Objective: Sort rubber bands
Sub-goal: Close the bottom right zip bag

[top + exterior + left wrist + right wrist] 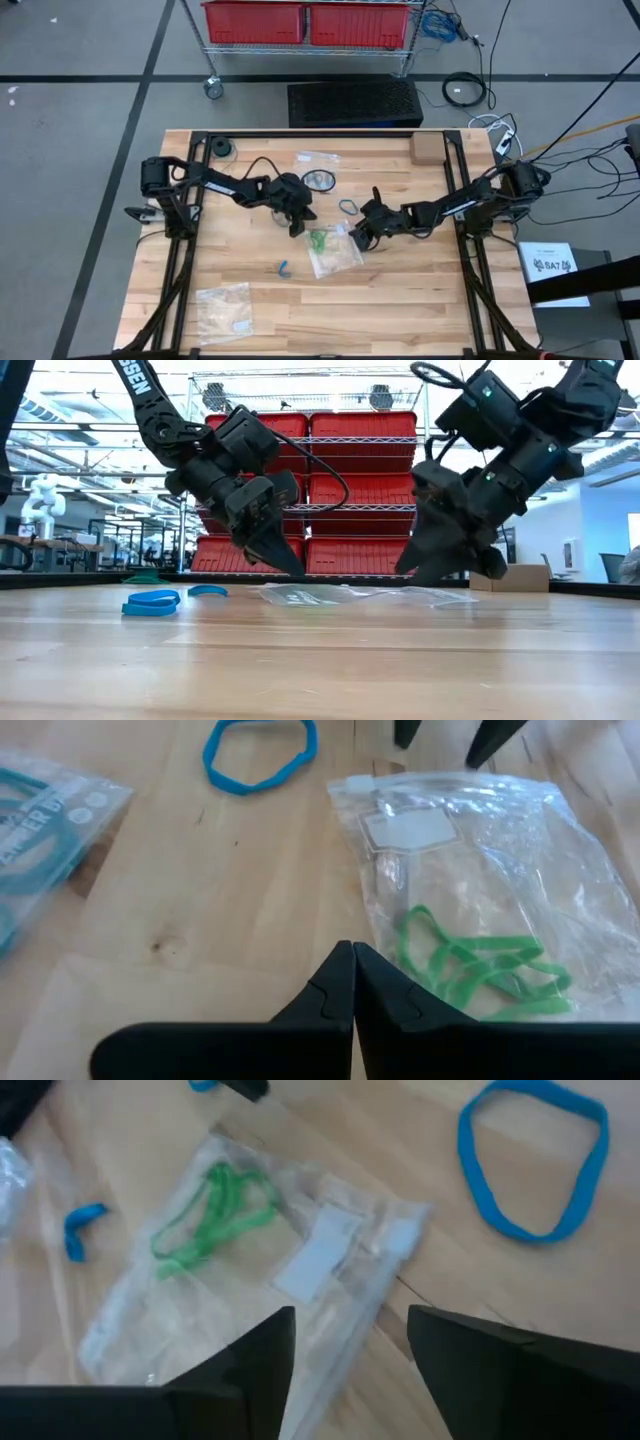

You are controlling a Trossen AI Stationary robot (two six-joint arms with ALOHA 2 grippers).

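Two grippers hang close over one clear bag near the table's middle, and the coming move turns on which of them is better set for a loose band. The right gripper (350,1350) has its fingers spread wide with nothing between them; in its wrist view the sealed end of the green-band bag (250,1270) lies directly under that gap. A loose blue band (535,1175) lies flat on the bare wood just beside the bag's corner, off to one side of the jaws — an open oval, its long axis running roughly across the line of the fingers. From above, this seems to be the band (347,206) just behind the right gripper (362,238), so I judge the right arm much the nearer to it.

The left gripper (352,982) is pressed fully shut, holding nothing, its tip poised at the bag's (470,900) edge, beside the bunched green bands (475,970) inside. A second, crumpled blue band (284,268) lies on open wood toward the front, nearer the left gripper (297,226) than the right. Two other clear bags — one at the back (318,170) with blue bands inside, one at the front left (224,308) — lie well apart from both grippers.
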